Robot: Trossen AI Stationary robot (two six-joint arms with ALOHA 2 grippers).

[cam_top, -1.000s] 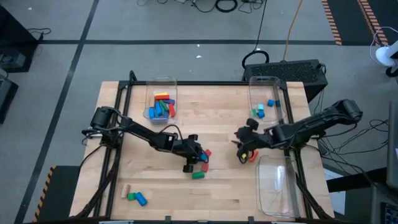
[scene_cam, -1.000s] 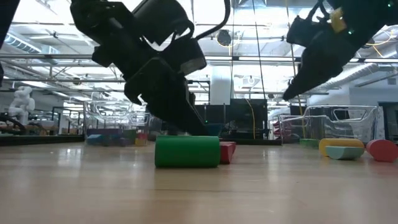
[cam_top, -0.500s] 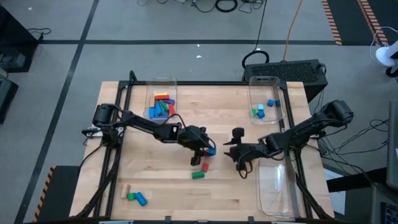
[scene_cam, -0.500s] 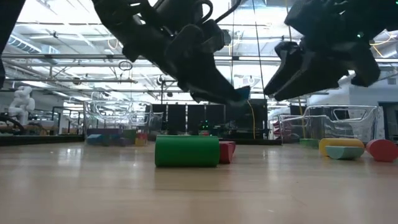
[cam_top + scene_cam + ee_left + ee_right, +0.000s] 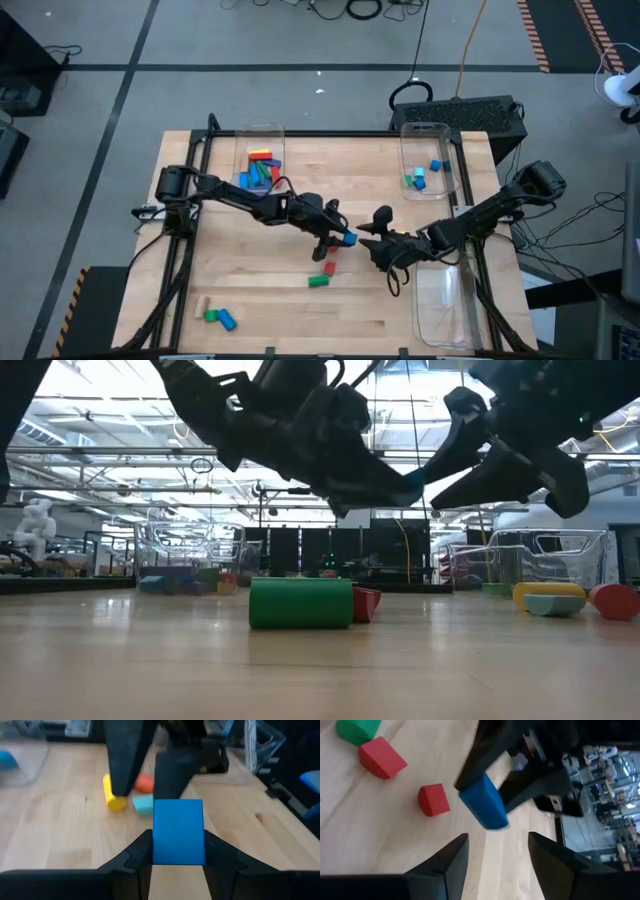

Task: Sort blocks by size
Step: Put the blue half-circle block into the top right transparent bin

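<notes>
My left gripper (image 5: 343, 239) is above the table's middle, shut on a blue block (image 5: 178, 832). My right gripper (image 5: 497, 857) faces it from the right, open. The blue block (image 5: 484, 809) is just ahead of its fingertips, not between them. On the table below lie two red blocks (image 5: 434, 799) (image 5: 382, 757) and a green cylinder (image 5: 300, 603) on its side. Beyond the blue block, a yellow cylinder (image 5: 114, 795), an orange block (image 5: 145, 782) and a light-blue block (image 5: 144, 804) rest on the wood. My left gripper pinches the blue block between its two fingers, on two opposite side faces (image 5: 159, 847). The fingers come from the table's left, slanting slightly down. The block is lifted clear of the table and sticks out past the fingertips toward my right gripper.
A clear bin (image 5: 258, 165) with several blocks stands at the far left, another bin (image 5: 425, 160) with a few blocks at the far right, and a third (image 5: 445, 300) at the near right. A plain, a green and a blue block (image 5: 218, 317) lie near the left front corner.
My left gripper has risen and gone toward the table's right with the blue block, lifting it clear of the wood. My right gripper has come toward the table's middle and rolled about its pointing line, ending up facing the block. The red and green blocks have stayed put.
</notes>
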